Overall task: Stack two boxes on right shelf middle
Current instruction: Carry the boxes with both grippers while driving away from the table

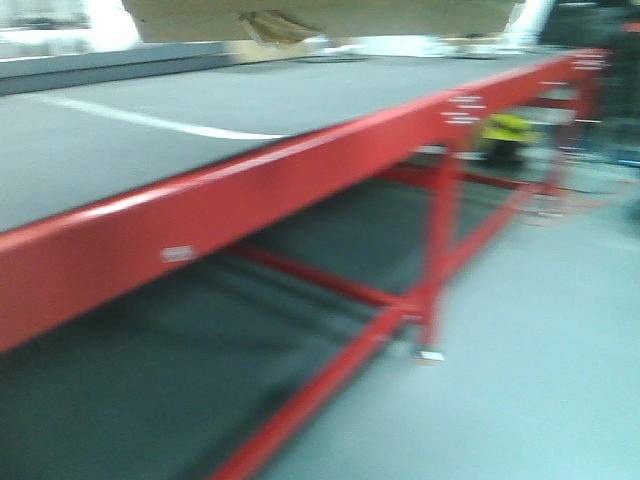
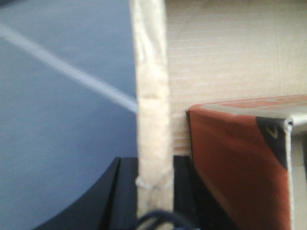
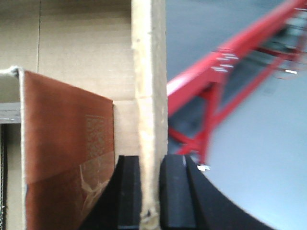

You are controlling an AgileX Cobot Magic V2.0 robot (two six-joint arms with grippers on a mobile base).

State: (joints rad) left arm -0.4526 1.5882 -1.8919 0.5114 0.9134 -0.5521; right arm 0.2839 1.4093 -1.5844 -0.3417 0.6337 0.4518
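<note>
A brown cardboard box [image 1: 330, 18] hangs at the top of the front view, showing only its underside and a crumpled tape scrap [image 1: 275, 28]. In the left wrist view my left gripper [image 2: 152, 165] is shut on the box's upright side wall [image 2: 152, 96]. My right gripper [image 3: 149, 163] is shut on the opposite wall [image 3: 151, 72]. An orange-brown box [image 2: 240, 163] lies inside the cardboard one, and the right wrist view also shows this orange-brown box [image 3: 67, 139]. The right shelf middle is out of view.
A long grey felt-like rack level with a red front rail [image 1: 250, 190] runs diagonally below the carried box, with red legs and braces underneath. Pale floor [image 1: 540, 340] lies to its right. A yellow object [image 1: 508, 130] is seen through the rack's frame.
</note>
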